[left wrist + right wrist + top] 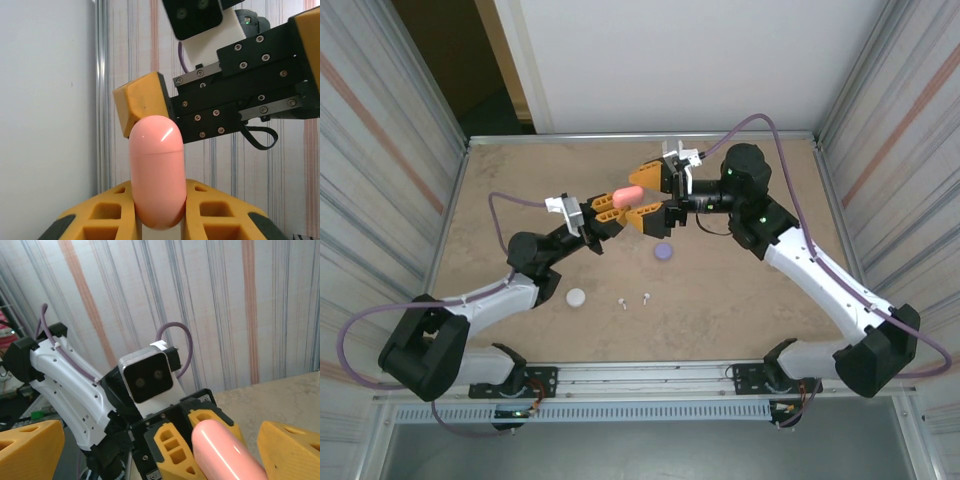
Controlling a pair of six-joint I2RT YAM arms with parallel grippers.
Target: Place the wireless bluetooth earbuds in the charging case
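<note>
The coral-pink charging case (628, 193) is a closed capsule held up above the table, and my left gripper (612, 207) is shut on its lower end. In the left wrist view the case (156, 170) stands upright between my yellow fingers (220, 212), its lid seam near the top. My right gripper (650, 193) is open, with one finger on each side of the case's free end and no contact. The right wrist view has the case (225, 452) low between those wide fingertips (292, 450). Two white earbuds (622, 303) (645, 297) lie on the table near the front.
A purple case (663, 251) lies on the table just below the two grippers. A white case (576, 297) lies left of the earbuds. Striped walls close in the table on the left and right, with a metal rail along the front edge.
</note>
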